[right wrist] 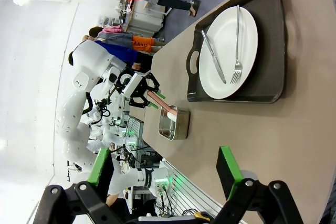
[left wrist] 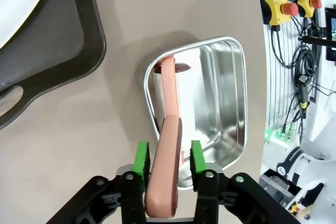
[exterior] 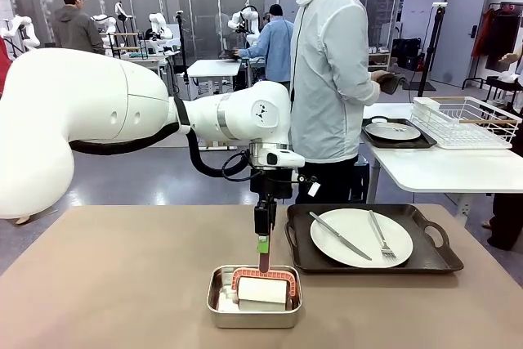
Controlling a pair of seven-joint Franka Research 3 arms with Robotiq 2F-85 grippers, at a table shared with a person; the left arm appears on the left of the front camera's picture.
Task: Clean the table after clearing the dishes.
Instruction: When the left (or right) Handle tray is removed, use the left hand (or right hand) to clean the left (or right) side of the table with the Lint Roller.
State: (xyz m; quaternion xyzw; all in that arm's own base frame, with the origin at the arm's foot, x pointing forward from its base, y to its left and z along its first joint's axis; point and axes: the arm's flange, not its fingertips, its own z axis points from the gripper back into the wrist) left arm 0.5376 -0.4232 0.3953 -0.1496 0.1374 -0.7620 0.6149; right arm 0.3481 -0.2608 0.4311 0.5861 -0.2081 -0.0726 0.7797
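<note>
Salmon plastic between green pads: the handle [exterior: 264,262] of a cleaning tool [exterior: 263,292], whose white body lies in the steel pan [exterior: 214,308] at the lower centre of the frame.

Front view. My left claw [exterior: 263,244] hangs at a tilt over the pan, closing on the handle's upper end. The tabletop [exterior: 114,275] is bare brown to the left of the pan. To the right, near but apart, sits a dark tray [exterior: 298,259] carrying one plate [exterior: 331,243] with a knife [exterior: 340,236] and fork [exterior: 381,236]. This dish is not yet cleared. A person [exterior: 327,79] stands at the far edge. A second tray with a round plate rests on the white side table [exterior: 441,169] at upper right.

Left wrist view. The pads [left wrist: 142,157] stand either side of the handle, with a gap still to close. The handle runs up the frame to the white body, which lies against the pan's left wall. My judgement is to lift straight up until the body clears the rim before moving sideways, or the pan may drag along. The tray corner at upper left is close, so I should swing toward the bare brown surface.

Right wrist view. My right claw [right wrist: 164,169] is released, with nothing between its fingers, above the tabletop at the bottom of the frame. The tray is at upper right, and the pan is at centre left, well apart from this claw. There is open room between them. Wiping beside the tray risks nudging it, so it is better off the tabletop first.
</note>
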